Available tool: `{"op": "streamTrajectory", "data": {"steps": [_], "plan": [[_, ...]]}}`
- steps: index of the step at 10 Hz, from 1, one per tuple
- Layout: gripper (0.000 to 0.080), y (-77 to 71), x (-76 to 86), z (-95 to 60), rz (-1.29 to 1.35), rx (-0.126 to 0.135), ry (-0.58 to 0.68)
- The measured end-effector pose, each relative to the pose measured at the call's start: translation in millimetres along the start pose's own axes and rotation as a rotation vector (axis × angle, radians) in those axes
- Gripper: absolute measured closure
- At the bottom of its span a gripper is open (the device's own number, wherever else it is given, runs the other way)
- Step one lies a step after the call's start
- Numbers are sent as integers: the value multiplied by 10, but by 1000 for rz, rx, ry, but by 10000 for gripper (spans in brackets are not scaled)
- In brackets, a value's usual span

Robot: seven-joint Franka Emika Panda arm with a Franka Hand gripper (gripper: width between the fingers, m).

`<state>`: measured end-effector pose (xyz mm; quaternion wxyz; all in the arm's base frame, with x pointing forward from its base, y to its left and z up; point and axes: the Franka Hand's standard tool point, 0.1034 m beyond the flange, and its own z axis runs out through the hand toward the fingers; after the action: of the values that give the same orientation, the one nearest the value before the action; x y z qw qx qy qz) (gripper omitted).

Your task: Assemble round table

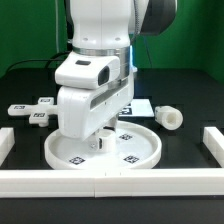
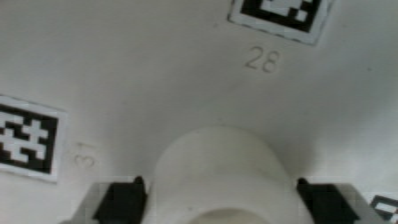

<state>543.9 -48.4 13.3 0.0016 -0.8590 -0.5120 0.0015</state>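
One hand [image 1: 100, 142] hangs low over the disc's [image 1: 146, 143] middle, fingers [image 2: 125, 198] flanking a white lump [image 2: 222, 170], grip uncertain; the post [image 1: 168, 116] lies sideways toward the exterior view's right.

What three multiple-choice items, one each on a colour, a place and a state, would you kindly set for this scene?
1. The disc is: A white; B black; C green.
2. The post is: A on the disc's rim; B on the table, at the exterior view's right of the disc; C at the disc's middle.
3. The cross piece is: A fitted to the post; B stood on the disc; C lying loose on the table.

1 A: its rim shows white.
2 B: it lies apart from the disc.
3 C: nothing touches it.
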Motion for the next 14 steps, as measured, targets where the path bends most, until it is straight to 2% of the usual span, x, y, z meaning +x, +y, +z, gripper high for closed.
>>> {"op": "streamTrajectory", "data": {"steps": [4, 7, 11, 14], "plan": [[398, -1, 20, 1, -2, 0, 1], [397, 48, 294, 0, -36, -11, 16], [396, -57, 514, -3, -44, 11, 9], [396, -102, 613, -3, -33, 25, 2]]}}
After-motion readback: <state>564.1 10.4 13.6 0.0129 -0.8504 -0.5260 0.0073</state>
